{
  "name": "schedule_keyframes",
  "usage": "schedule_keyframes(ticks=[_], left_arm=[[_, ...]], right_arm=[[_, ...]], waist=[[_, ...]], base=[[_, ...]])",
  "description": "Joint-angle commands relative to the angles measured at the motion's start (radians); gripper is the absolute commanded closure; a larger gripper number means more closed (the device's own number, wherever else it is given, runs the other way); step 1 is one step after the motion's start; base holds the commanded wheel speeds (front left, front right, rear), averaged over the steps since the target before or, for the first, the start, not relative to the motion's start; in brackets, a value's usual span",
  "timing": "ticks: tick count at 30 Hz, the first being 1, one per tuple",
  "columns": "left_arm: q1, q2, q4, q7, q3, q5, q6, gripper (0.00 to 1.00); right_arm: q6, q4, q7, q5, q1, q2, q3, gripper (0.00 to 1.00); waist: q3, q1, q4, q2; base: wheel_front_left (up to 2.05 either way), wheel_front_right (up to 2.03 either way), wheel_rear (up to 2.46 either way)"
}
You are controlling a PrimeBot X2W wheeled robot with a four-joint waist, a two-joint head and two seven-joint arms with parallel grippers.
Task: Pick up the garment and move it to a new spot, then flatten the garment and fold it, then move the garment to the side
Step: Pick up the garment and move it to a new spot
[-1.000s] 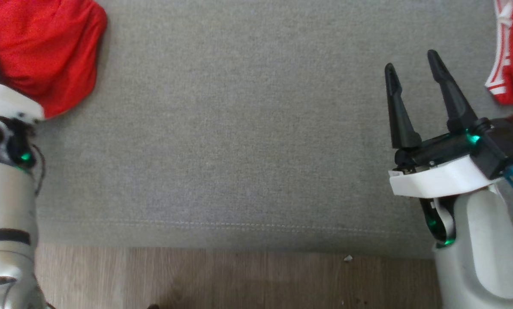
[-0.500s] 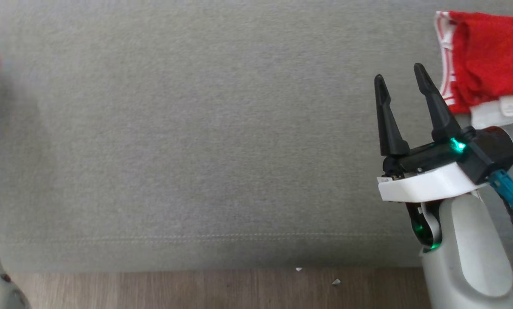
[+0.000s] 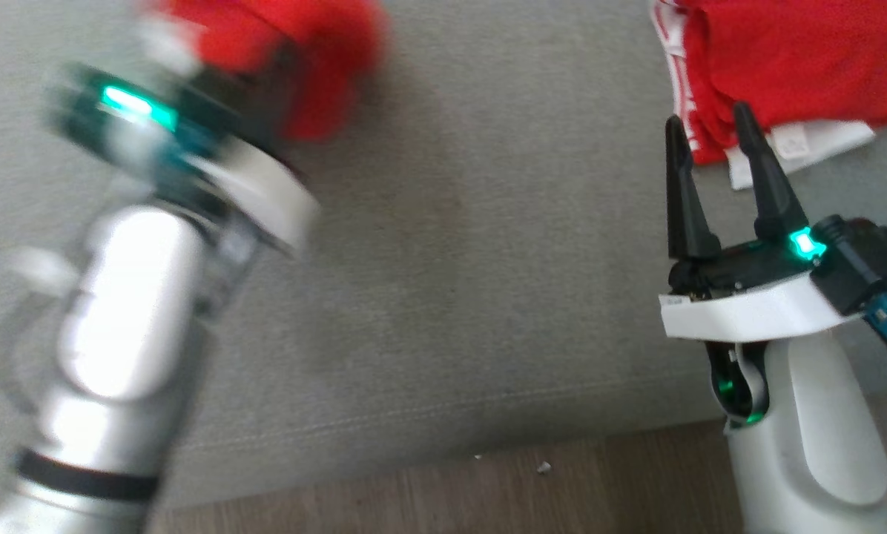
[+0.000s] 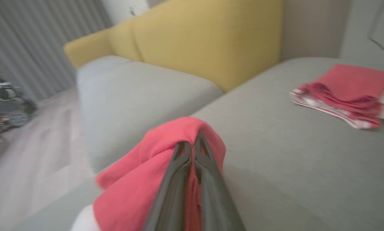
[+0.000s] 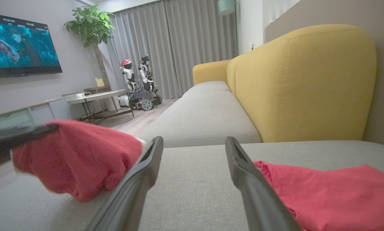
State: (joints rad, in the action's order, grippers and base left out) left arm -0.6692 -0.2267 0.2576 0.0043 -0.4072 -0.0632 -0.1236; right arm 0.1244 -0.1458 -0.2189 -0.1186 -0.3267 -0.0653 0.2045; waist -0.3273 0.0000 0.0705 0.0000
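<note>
A red garment (image 3: 295, 44) hangs bunched from my left gripper (image 4: 193, 141), which is shut on it above the grey sofa seat (image 3: 451, 259). In the head view the left arm is blurred and the cloth hides its fingertips. The left wrist view shows both fingers pressed together with the red cloth (image 4: 147, 179) draped around them. My right gripper (image 3: 707, 119) stands open over the seat with nothing between its fingers. The held garment (image 5: 79, 160) appears to the left of it in the right wrist view.
A second red garment (image 3: 792, 59) with white striped trim lies on the seat just beyond my right gripper. The yellow backrest (image 5: 304, 83) rises behind the seat. Wooden floor (image 3: 414, 497) runs along the sofa's front edge. A television, a plant and another robot stand across the room.
The head camera has shifted. My left arm has swung in from the left edge toward the middle with the red garment. The right gripper stays open.
</note>
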Motion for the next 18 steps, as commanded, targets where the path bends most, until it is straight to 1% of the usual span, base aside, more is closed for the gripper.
schedule_keyframes(ticks=[1, 6, 8, 11, 13, 14, 15, 16, 17, 18], left_arm=[[-0.030, -0.014, -0.034, 0.000, 0.010, 0.004, 0.000, 1.00], [-0.040, 0.082, 0.041, -0.029, -0.143, 0.016, -0.004, 1.00], [-0.046, 0.109, 0.081, -0.046, -0.202, 0.025, -0.005, 1.00], [-0.044, 0.135, 0.141, -0.060, -0.286, 0.032, -0.006, 1.00], [-0.037, 0.145, 0.177, -0.066, -0.328, 0.023, -0.006, 1.00], [-0.037, 0.145, 0.177, -0.066, -0.328, 0.023, -0.006, 1.00], [-0.032, 0.151, 0.208, -0.070, -0.359, 0.010, -0.007, 1.00], [-0.030, 0.153, 0.220, -0.077, -0.368, 0.006, -0.007, 0.73], [-0.028, 0.155, 0.231, -0.083, -0.375, 0.003, -0.007, 0.24], [-0.028, 0.155, 0.231, -0.083, -0.375, 0.003, -0.007, 0.24]], right_arm=[[0.006, 0.037, -0.010, -0.012, -0.035, 0.015, 0.023, 0.00], [0.006, 0.031, -0.022, -0.040, -0.055, 0.015, 0.032, 0.00], [0.006, 0.025, -0.026, -0.048, -0.060, 0.015, 0.034, 0.00], [0.006, 0.017, -0.031, -0.058, -0.062, 0.015, 0.030, 0.00], [0.006, 0.013, -0.034, -0.062, -0.062, 0.015, 0.027, 0.00], [0.006, 0.013, -0.034, -0.062, -0.062, 0.015, 0.027, 0.00], [0.006, 0.008, -0.036, -0.063, -0.061, 0.015, 0.023, 0.00], [0.006, 0.006, -0.036, -0.063, -0.060, 0.015, 0.019, 0.00], [0.006, 0.004, -0.037, -0.062, -0.058, 0.015, 0.016, 0.00], [0.006, 0.004, -0.037, -0.062, -0.058, 0.015, 0.016, 0.00]], waist=[[-0.023, 0.0000, 0.033, 0.0000], [-0.040, 0.0000, 0.092, 0.0000], [-0.040, 0.0000, 0.111, 0.0000], [-0.034, 0.0000, 0.130, 0.0000], [-0.031, 0.0000, 0.135, 0.0000], [-0.031, 0.0000, 0.135, 0.0000], [-0.026, 0.0000, 0.134, 0.0000], [-0.024, 0.0000, 0.130, 0.0000], [-0.021, 0.0000, 0.125, 0.0000], [-0.021, 0.0000, 0.125, 0.0000]], base=[[0.00, 0.00, 0.00], [0.00, 0.00, 0.00], [0.00, 0.00, 0.00], [0.00, 0.00, 0.00], [0.00, 0.00, 0.00], [0.00, 0.00, 0.00], [0.00, 0.00, 0.00], [0.00, 0.00, 0.00], [0.00, 0.00, 0.00], [0.00, 0.00, 0.00]])
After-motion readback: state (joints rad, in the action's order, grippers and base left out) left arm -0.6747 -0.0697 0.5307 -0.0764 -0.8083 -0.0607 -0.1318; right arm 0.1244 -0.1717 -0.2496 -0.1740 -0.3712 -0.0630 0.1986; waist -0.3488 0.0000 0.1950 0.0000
